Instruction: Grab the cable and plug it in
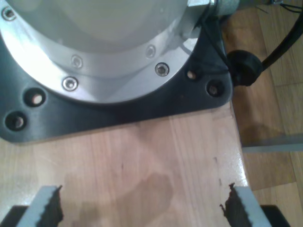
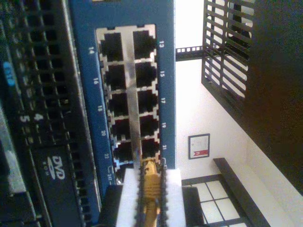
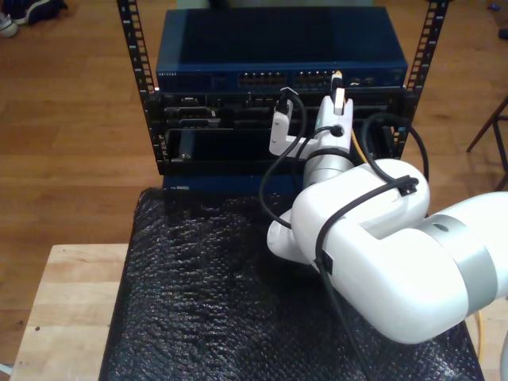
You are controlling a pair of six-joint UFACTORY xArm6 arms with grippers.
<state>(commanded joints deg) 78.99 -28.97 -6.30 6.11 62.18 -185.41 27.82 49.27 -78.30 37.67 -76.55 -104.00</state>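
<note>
Yellow cable (image 2: 150, 187) sits pinched in my second end effector (image 2: 150, 198) by the blue switch (image 2: 166, 75); my first end effector (image 1: 142, 208) is wide.

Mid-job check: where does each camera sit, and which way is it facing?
First wrist view: on my first tool, facing an arm base on the wooden table.
Second wrist view: on my second tool, facing the blue switch; holds the cable.
Exterior view: above, behind the arm, facing the rack.
Shared: switch, cable.
</note>
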